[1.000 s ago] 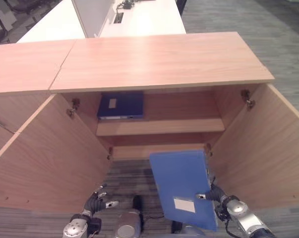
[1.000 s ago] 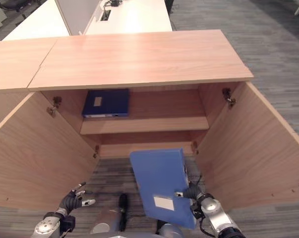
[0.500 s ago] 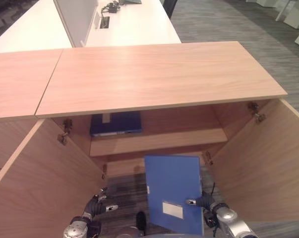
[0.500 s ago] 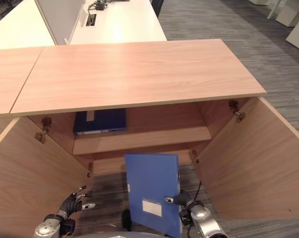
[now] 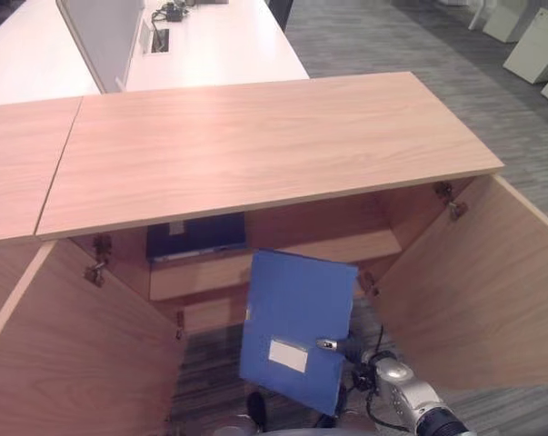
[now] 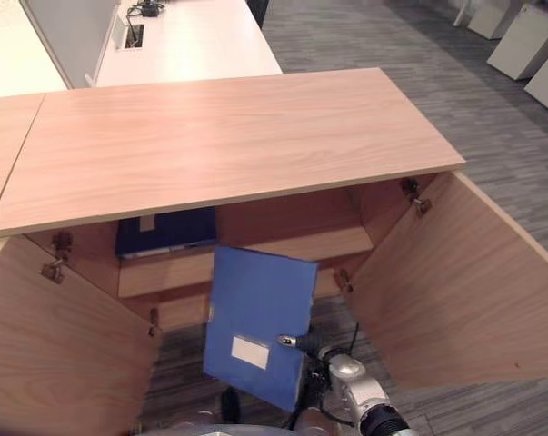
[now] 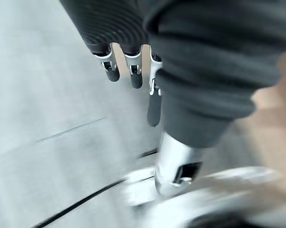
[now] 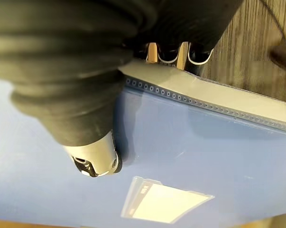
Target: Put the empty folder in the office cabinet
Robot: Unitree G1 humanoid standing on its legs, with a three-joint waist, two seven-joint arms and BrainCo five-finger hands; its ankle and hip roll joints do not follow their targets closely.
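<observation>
Both hands wear a dark ribbed cover. The left hand [image 7: 133, 61] has silver fingers [image 7: 135, 71] with dark tips. The right hand [image 8: 93, 156] has a shiny silver thumb.

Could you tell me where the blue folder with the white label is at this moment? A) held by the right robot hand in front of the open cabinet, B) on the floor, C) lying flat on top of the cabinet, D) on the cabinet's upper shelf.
A: the right robot hand grips the blue folder by its edge, raised before the open cabinet; the upper shelf holds a second, darker folder.
</observation>
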